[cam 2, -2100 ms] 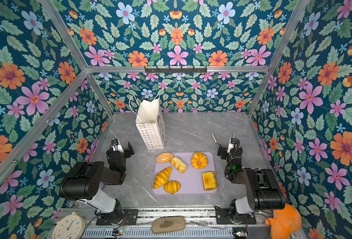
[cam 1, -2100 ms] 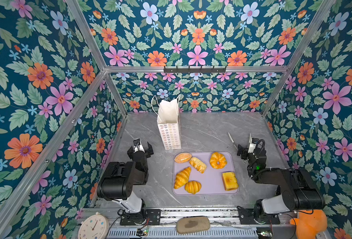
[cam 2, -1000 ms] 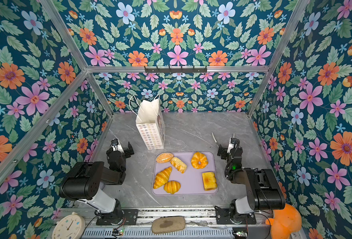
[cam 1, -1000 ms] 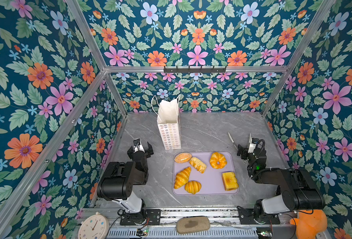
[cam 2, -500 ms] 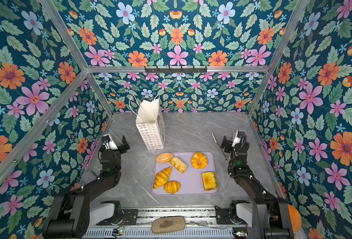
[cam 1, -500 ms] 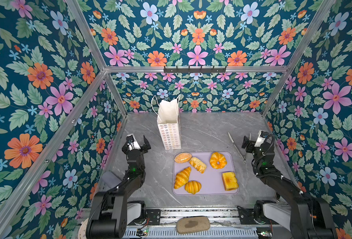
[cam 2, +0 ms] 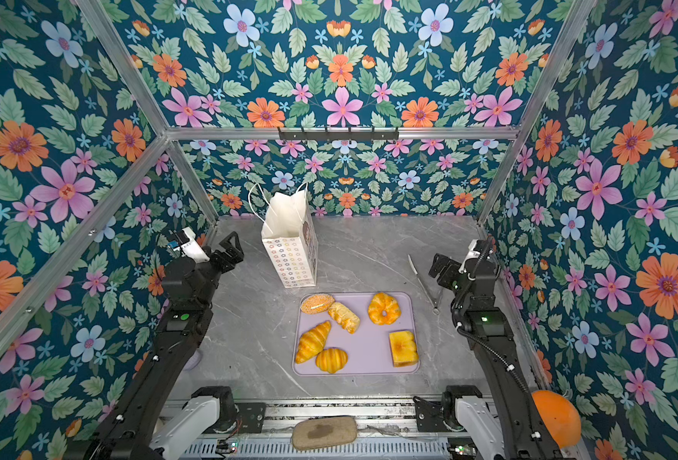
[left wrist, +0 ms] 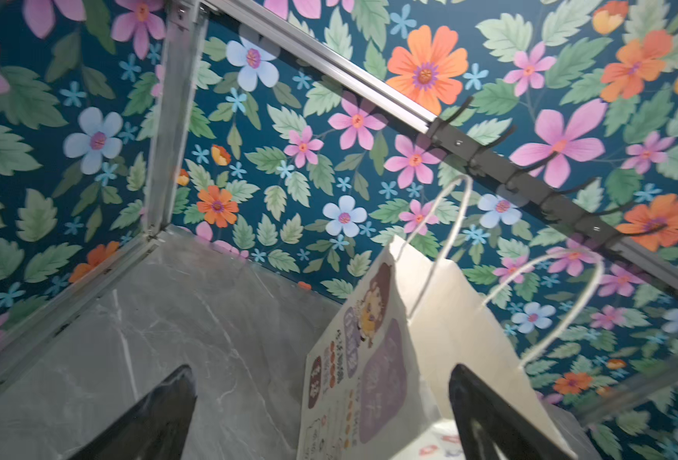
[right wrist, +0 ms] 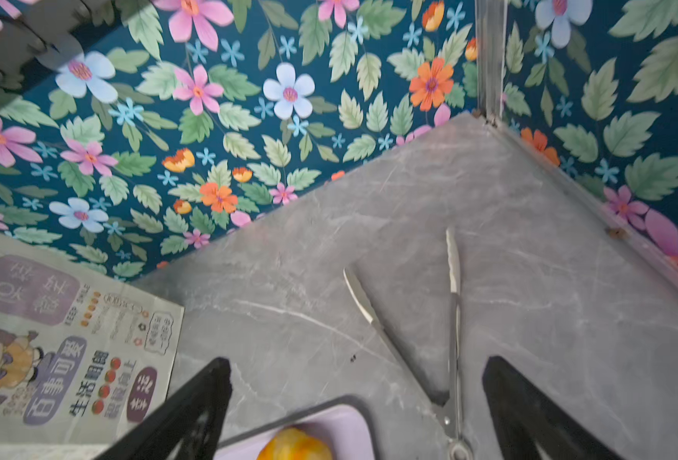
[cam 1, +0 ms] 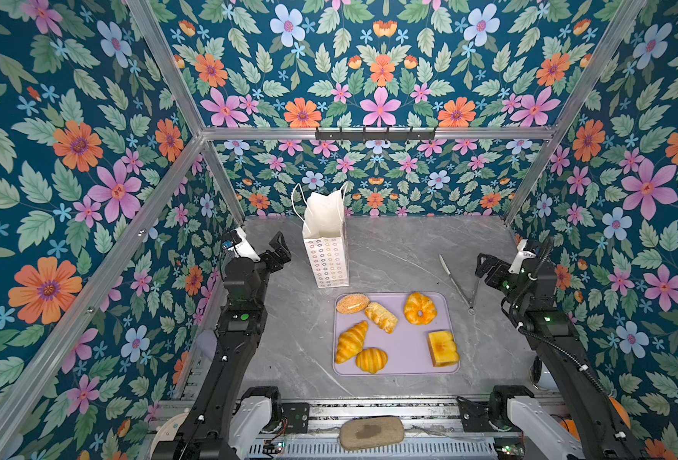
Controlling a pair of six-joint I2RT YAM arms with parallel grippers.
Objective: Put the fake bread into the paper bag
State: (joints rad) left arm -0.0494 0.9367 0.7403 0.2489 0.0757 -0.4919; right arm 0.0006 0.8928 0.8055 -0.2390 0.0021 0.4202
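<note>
Several pieces of fake bread lie on a lavender tray [cam 1: 405,350] in both top views: a speckled oval bun [cam 1: 352,303], a flaky twist [cam 1: 382,317], a ring bun [cam 1: 420,308], a croissant, a shell-shaped bun and a toast block [cam 1: 442,348]. The paper bag [cam 1: 326,255] [cam 2: 289,255] stands upright and open just behind the tray. My left gripper [cam 1: 279,249] [left wrist: 321,370] hangs open and empty left of the bag [left wrist: 440,338]. My right gripper [cam 1: 486,271] [right wrist: 357,363] is open and empty, raised right of the tray, with the ring bun [right wrist: 293,446] at the edge of its wrist view.
Metal tongs [cam 1: 458,284] [right wrist: 452,318] lie on the grey tabletop between the tray and my right gripper. A grey-tan pad [cam 1: 371,432] rests on the front rail. An orange plush shape [cam 2: 556,418] sits at the front right. Floral walls close in three sides.
Both arms have unfolded from a low tucked pose and risen, carrying the grippers up and towards the back. Both grippers stay open. Bread, tray and bag have not moved.
</note>
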